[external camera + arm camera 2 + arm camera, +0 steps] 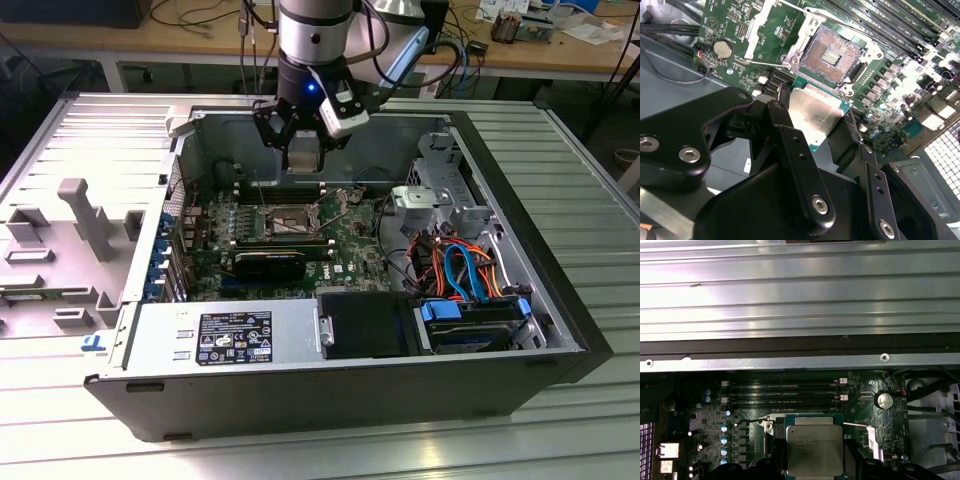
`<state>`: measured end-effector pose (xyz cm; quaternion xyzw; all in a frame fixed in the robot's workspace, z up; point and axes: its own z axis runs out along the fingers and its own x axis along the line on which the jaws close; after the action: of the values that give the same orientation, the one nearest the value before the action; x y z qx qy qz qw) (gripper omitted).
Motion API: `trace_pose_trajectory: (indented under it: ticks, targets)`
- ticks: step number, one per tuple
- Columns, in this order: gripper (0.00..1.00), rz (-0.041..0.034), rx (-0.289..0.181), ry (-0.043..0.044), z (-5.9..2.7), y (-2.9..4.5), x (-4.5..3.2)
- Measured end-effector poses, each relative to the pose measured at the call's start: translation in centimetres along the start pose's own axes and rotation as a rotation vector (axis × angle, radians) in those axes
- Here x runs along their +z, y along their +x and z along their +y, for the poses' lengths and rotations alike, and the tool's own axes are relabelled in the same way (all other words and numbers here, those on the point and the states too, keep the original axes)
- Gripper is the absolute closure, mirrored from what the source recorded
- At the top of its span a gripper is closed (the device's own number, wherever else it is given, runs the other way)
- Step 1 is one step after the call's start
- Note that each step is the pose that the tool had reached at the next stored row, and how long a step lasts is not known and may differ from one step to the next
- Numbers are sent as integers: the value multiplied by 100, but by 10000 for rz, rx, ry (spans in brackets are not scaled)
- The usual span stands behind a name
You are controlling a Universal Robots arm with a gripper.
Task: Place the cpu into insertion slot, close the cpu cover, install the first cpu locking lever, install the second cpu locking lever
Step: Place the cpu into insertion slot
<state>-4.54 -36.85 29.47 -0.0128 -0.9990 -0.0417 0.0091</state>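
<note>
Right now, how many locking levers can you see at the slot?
2. In the second wrist view, one lever sticks out from the slot toward the coin battery; the other lever rises from another corner of the slot. Neither is latched.

Silver-grey cylindrical arm (pixel 315 35), small blue light (pixel 311 88); matte black linkage gripper (pixel 302 158), silver screw heads (pixel 820 204) on its links.

The computer case (pixel 350 400) is open on top, leaving free passage down to the insertion slot (pixel 832 52), uncovered beneath the claw (pixel 303 152) gripping the cpu (pixel 816 112). 2 thin lever wires (pixel 765 63) flank it. Memory slots (pixel 880 25) run near, and a long black block (pixel 270 265) sits just beside. A drive cage (pixel 445 185) and cables (pixel 455 265) crowd the exterior view's right.
</note>
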Motion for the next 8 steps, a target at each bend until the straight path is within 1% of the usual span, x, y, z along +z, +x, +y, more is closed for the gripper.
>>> trace_pose_trajectory:
  ticks: [8]
  targets:
    - [45,-1,0,22,-10,11,25]
